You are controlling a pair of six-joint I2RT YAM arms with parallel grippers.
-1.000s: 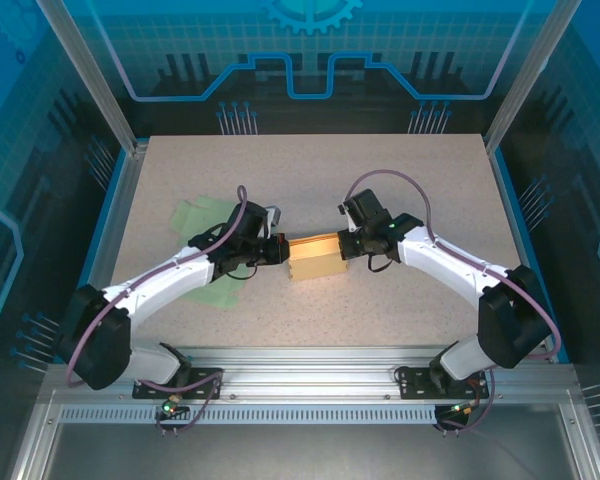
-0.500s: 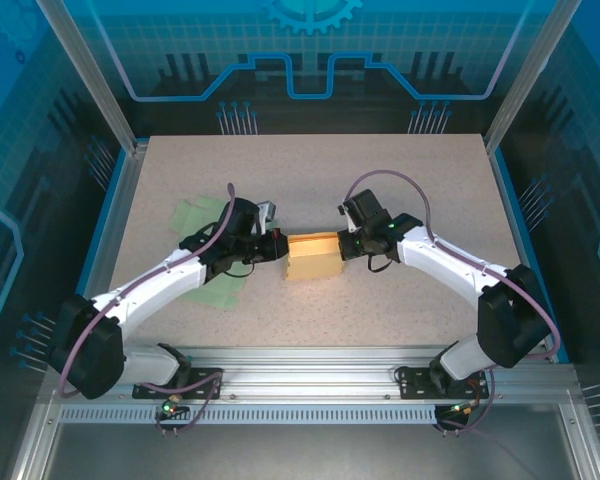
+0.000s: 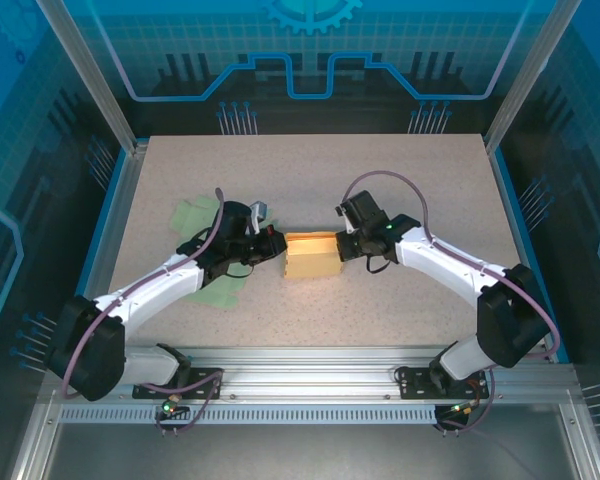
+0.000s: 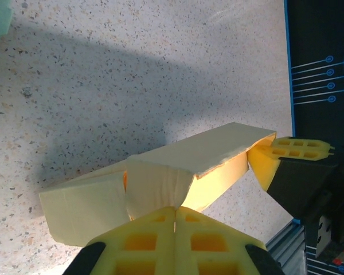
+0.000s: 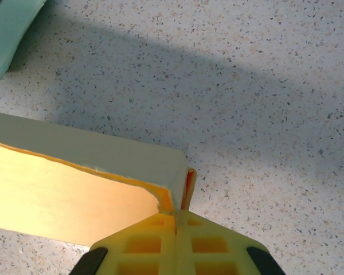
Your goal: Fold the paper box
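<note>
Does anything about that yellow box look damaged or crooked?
Yes. The paper box has a ragged, torn-looking edge near the corner at the right gripper, and the end flap at the left gripper looks creased.

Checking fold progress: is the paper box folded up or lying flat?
Partly folded: the paper box has a long wall raised off the table and an end flap bent.
</note>
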